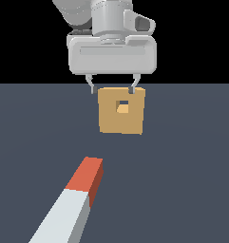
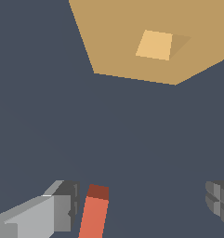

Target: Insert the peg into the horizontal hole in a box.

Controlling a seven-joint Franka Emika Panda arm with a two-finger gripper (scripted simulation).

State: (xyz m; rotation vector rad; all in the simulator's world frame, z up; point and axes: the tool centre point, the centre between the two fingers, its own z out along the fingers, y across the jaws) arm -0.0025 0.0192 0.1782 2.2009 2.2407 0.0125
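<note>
Down on the dark floor the peg lies flat, red-orange end aimed toward the box and its hole, long axis running from near camera toward the box face. I see my gripper hanging spread and empty up by the box (well apart from the peg). Next I judge it must come back toward the peg, fingers straddling the bar across its width.

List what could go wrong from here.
1. The gripper is open, well off the peg, which lies on the floor unheld; a poor approach might knock it aside.
2. The hole in the box is small, so a skewed grasp could jam the peg at its rim.
</note>
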